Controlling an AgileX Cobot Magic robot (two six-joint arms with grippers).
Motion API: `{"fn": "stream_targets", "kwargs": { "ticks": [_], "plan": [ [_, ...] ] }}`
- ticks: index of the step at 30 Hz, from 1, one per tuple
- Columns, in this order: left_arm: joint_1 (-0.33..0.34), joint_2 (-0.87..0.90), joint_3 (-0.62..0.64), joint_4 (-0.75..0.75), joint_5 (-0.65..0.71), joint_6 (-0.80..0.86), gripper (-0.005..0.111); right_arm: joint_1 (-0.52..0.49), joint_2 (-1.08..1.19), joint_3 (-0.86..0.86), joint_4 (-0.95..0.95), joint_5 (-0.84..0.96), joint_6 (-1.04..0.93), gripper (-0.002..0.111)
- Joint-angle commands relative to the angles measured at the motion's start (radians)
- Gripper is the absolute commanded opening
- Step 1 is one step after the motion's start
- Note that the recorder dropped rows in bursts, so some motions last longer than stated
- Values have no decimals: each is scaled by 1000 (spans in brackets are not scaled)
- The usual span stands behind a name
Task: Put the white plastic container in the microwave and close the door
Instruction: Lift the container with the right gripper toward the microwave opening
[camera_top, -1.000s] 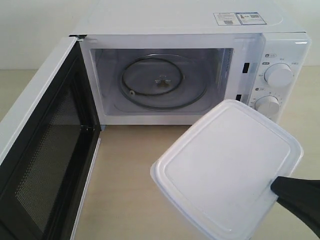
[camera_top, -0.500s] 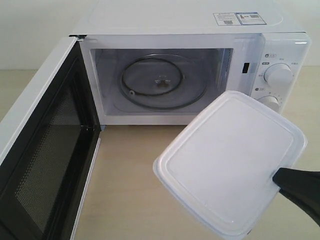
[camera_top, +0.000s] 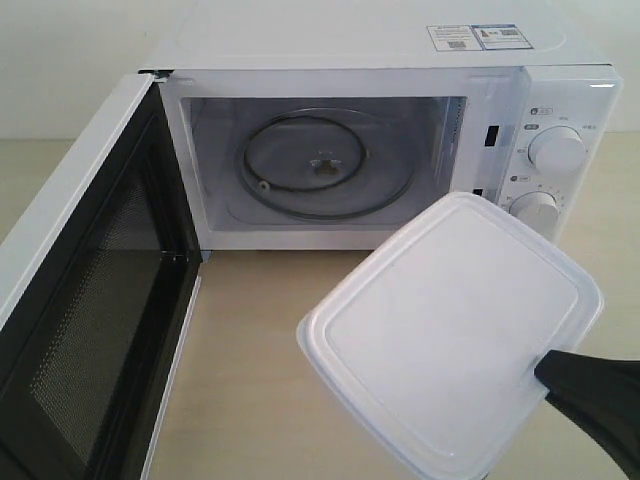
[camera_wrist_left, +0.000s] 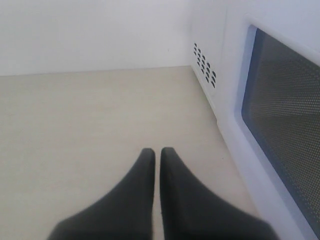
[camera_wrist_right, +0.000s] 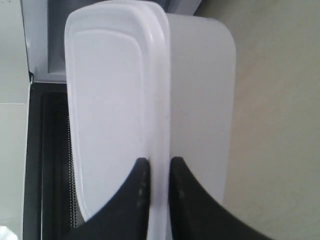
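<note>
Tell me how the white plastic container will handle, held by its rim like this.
Probably light: the right tool holds the white plastic container tilted by one edge of its lid rim alone. That thin rim may flex, and an off-centre pinch could let it swing or droop. Smooth plastic looks slippery, so it might slide out of the grip.
</note>
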Motion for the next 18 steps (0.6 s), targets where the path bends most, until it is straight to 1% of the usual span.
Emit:
{"fn": "stream_targets", "kwargs": {
  "ticks": [1, 4, 6, 13, 15, 18],
  "plan": [
    [3, -3, 3, -8, -2, -8, 4, 20, 0, 4, -47, -62, 47, 0],
    [3, -3, 3, -8, -2, -8, 4, 20, 0, 4, -49, -80, 65, 0],
    [3, -3, 3, -8, -2, -8, 4, 20, 0, 4, -86, -91, 111, 0],
    [3, -3, 3, -8, -2, -8, 4, 20, 43, 2, -475, -112, 508, 0],
    [3, -3, 3, -8, -2, -8, 4, 20, 91, -8, -538, -135, 554, 0],
    [3, -3, 3, -8, -2, -8, 4, 20, 235, -67, -578, -227, 560, 0]
  ]
}}
